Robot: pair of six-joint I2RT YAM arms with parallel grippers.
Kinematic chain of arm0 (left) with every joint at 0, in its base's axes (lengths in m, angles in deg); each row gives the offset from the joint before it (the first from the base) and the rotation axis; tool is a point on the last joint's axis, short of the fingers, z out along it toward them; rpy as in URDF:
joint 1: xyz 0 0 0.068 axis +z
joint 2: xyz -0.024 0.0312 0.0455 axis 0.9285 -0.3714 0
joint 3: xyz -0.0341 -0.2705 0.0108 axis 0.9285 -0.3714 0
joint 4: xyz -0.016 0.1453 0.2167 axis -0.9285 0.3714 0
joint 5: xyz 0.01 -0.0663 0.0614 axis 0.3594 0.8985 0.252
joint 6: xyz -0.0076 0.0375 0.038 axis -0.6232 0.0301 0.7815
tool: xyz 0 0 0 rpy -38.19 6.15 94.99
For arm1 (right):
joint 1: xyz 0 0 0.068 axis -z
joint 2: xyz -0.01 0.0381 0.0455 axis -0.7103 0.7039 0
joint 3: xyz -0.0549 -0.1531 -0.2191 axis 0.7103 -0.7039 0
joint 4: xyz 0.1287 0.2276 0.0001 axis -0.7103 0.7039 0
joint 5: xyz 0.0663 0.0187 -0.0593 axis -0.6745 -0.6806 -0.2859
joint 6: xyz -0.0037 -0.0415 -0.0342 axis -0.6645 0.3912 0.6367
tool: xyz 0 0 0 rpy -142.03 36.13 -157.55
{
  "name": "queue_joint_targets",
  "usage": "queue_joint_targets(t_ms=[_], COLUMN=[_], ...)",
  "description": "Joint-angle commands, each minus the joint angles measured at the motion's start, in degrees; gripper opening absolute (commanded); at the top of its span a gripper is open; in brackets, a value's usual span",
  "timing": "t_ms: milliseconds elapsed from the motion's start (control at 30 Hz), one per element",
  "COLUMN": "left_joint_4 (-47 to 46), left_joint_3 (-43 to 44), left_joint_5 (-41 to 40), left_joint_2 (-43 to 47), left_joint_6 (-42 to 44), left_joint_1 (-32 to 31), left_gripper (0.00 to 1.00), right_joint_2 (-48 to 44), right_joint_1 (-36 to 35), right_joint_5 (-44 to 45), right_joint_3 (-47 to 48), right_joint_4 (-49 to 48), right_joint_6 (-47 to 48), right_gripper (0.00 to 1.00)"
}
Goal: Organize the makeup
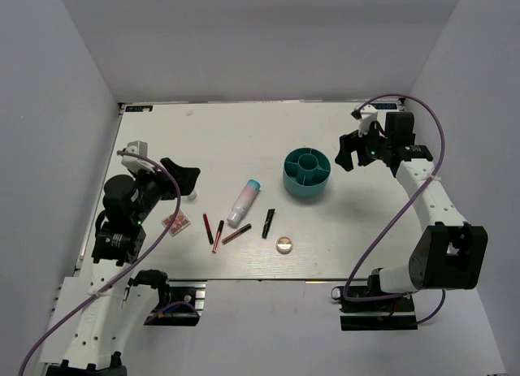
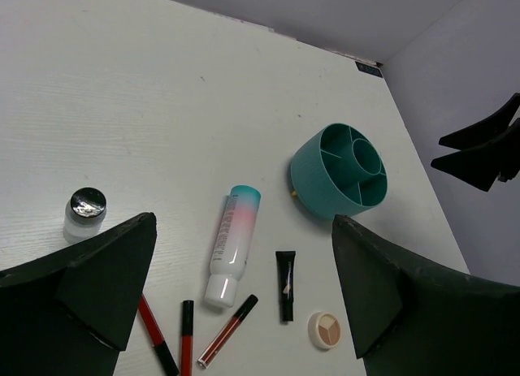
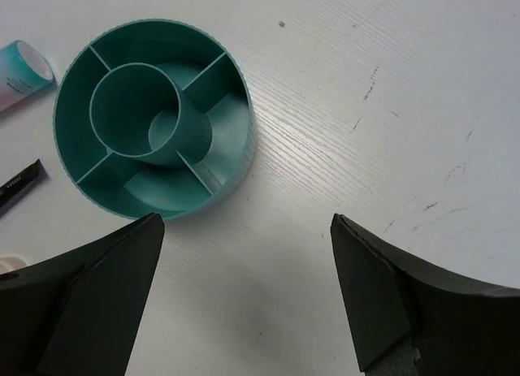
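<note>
Landmark taken: teal divided cup (image 1: 307, 175), upright on the white surface (image 1: 244, 132).

- Left fingers (image 2: 106, 283): spread as wide as they go. Nothing is held between them and nothing is touched. They are poised above the surface, far left of the cup.
- Small clear jar with shiny lid (image 2: 85, 212): upright, far left of the cup, just beside the left fingers in the overhead view.
- Square pink palette (image 1: 175, 222): laid flat, farthest left of the cup and nearer the arm bases.
- Three thin red-and-black sticks (image 1: 218, 234): laid loose and close together, left of the cup, on its near side.
- White-pink bottle (image 1: 244, 203): on its side, light blue base end turned toward the cup, left of it and apart.
- Short black tube (image 1: 268, 222): flat, near-left of the cup, between bottle and compact.
- Round compact (image 1: 283, 244): flat, on the near side of the cup, slightly left, closest to the surface's near edge.
- Right fingers (image 3: 89, 295): spread fully wide, nothing held, nothing touched. They are poised just right of the cup, whose rim is seen ahead of them from the wrist.
</note>
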Motion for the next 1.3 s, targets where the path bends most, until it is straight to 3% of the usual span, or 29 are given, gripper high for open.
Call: queue_joint_targets(t_ms=[0,267,333,400,433,467,500,567,600,633,667,700,733,833,967,1267], left_joint_4=[-1.3,0.6,1.1,1.3,1.4,1.8,2.0,3.6,4.1,4.7,6.2,6.9,7.6,9.9,12.2,15.0], left_joint_3=[0.7,2.1,2.4,2.4,2.5,2.8,3.2,4.2,4.8,5.3,6.4,7.0,7.5,8.9,9.1,8.1], left_joint_5=[1.5,0.8,0.7,0.7,0.8,0.9,1.0,1.0,0.7,-0.1,-0.8,-1.4,-3.0,-4.5,-5.6,-6.5], left_joint_2=[-0.3,-1.8,-1.7,-1.8,-1.8,-2.0,-2.1,-2.3,-2.3,-2.3,-2.2,-1.8,-1.6,-0.4,0.7,3.4], left_joint_6=[0.6,0.8,0.7,0.4,0.3,0.2,0.1,0.0,0.0,0.0,0.0,0.1,0.0,0.0,-0.6,-1.5], left_joint_1=[0.3,0.3,0.3,0.3,0.3,0.3,0.3,0.3,0.3,0.3,0.3,0.3,0.3,0.3,0.3,0.3], left_gripper=[0.98,0.97,0.91,0.72,0.63,0.52,0.33,0.27,0.28,0.30,0.36,0.58,0.68,0.85,0.87,0.88], right_joint_2=[-0.5,-1.5,-0.6,0.9,1.2,1.7,1.9,2.3,2.3,2.6,3.0,3.3,3.7,6.6,11.8,27.8], right_joint_1=[0.2,-0.3,-1.2,-3.3,-6.4,-7.8,-9.2,-15.0,-16.5,-20.5,-21.9,-24.3,-25.6,-31.2,-38.2,-44.9], right_joint_5=[-4.7,-20.6,-23.9,-28.5,-29.2,-29.5,-29.3,-27.5,-26.5,-24.8,-23.6,-22.8,-22.0,-17.8,-13.9,-9.2], right_joint_3=[3.2,3.6,5.7,7.3,8.5,8.8,8.9,8.3,7.9,7.1,6.7,6.4,6.4,5.8,7.1,17.5], right_joint_4=[1.9,3.8,7.3,11.1,13.7,14.6,15.3,16.7,16.7,16.0,15.6,15.1,13.7,9.9,8.1,13.7], right_joint_6=[4.7,22.5,25.8,34.0,36.2,40.2,41.9,46.5,47.6,48.7,49.7,51.3,52.1,54.9,61.5,77.1], right_gripper=[0.89,0.89,0.69,0.51,0.35,0.30,0.26,0.41,0.68,0.75,0.78,0.81,0.82,0.82,0.81,0.70])
